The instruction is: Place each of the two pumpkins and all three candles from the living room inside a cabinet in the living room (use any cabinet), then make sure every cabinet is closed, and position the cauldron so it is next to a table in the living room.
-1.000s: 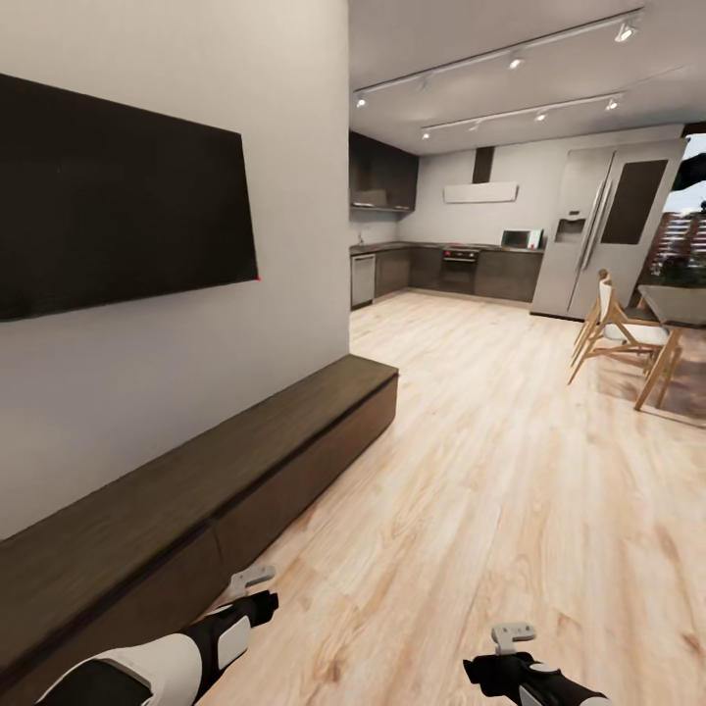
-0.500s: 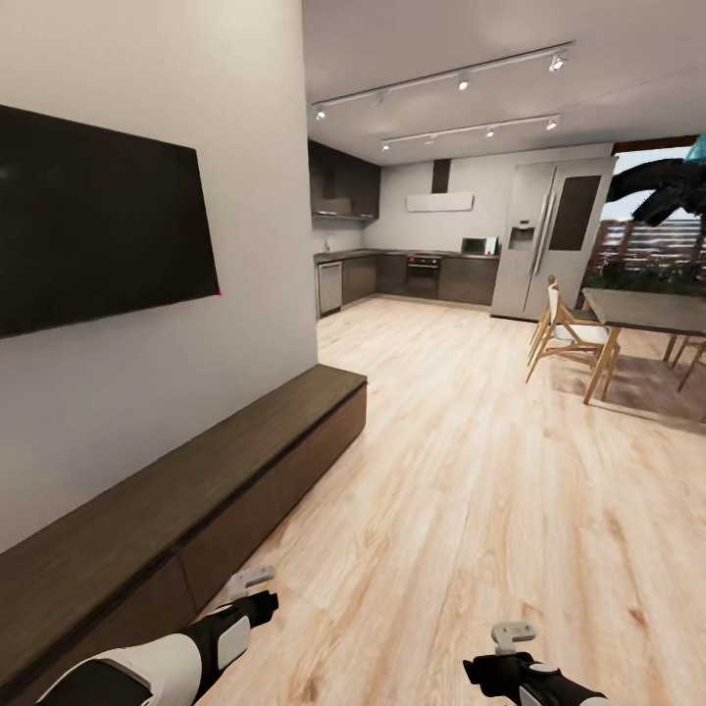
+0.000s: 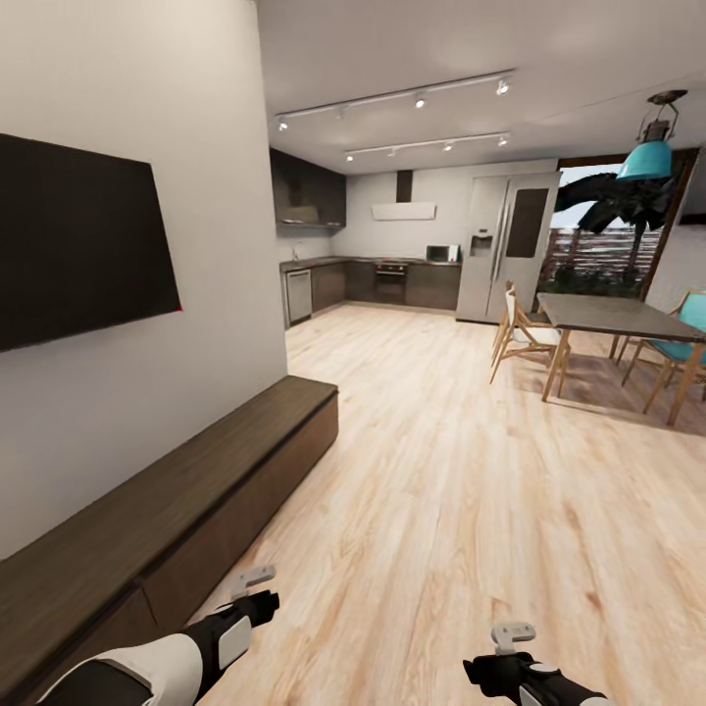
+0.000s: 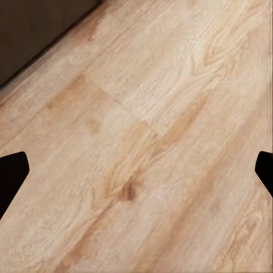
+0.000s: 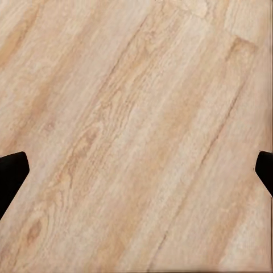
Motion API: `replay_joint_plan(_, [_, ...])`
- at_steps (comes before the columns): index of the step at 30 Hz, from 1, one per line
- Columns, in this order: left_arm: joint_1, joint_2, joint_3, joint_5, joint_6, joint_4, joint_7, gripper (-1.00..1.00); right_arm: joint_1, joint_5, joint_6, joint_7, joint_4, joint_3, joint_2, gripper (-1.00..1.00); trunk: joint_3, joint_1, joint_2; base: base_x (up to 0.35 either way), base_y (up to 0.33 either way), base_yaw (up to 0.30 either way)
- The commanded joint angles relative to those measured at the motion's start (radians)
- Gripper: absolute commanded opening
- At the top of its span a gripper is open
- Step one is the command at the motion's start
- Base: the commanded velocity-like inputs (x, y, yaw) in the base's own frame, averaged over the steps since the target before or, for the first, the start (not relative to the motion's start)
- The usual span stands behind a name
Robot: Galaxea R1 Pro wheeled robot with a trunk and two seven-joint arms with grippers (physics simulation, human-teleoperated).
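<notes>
A dark flat television (image 3: 78, 240) hangs on the pale wall at about 9 o'clock in the head view. Below it, the long low dark brown cabinet (image 3: 176, 500) runs along the wall from 8 o'clock toward the centre, its plain door panels shut and its flat top bare. The left end effector (image 3: 253, 580) hangs low at 7 o'clock, just beside the cabinet's front, above the light wooden floor (image 3: 461, 490). In the left wrist view its two dark fingertips (image 4: 11, 176) stand wide apart, open and holding nothing, with a corner of the cabinet (image 4: 40, 28) beyond. The right end effector (image 3: 514, 635) sits at 5 o'clock over bare floor, likewise spread open and empty in the right wrist view. Toward 12 o'clock lies a kitchen with dark cupboards (image 3: 392, 282) and a tall grey fridge (image 3: 505, 245). At 2 o'clock a dining table (image 3: 613, 316) stands with wooden chairs (image 3: 520, 333) under a teal hanging lamp (image 3: 649, 157).
</notes>
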Motion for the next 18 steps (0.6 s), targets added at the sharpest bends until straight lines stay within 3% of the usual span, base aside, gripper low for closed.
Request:
replay_joint_plan(1, [-0.002,-0.001,-0.008,0.007,-0.007,0.004,0.001,1.00,-0.001,-0.005,-0.004,0.003,0.001,0.008,0.000,1.00,0.000,0.000,0.000,0.000,0.000,-0.191])
replay_joint_plan(6, [-0.002,0.000,-0.008,0.007,-0.007,0.004,0.001,1.00,0.000,-0.005,-0.004,0.003,0.001,0.008,0.000,1.00,0.007,0.000,0.000,0.000,0.000,-0.190])
replay_joint_plan(18, [-0.002,0.000,-0.008,0.007,-0.008,0.004,0.001,1.00,-0.001,-0.005,-0.004,0.003,0.001,0.008,0.000,1.00,0.062,-0.046,0.084,0.000,0.000,-0.189])
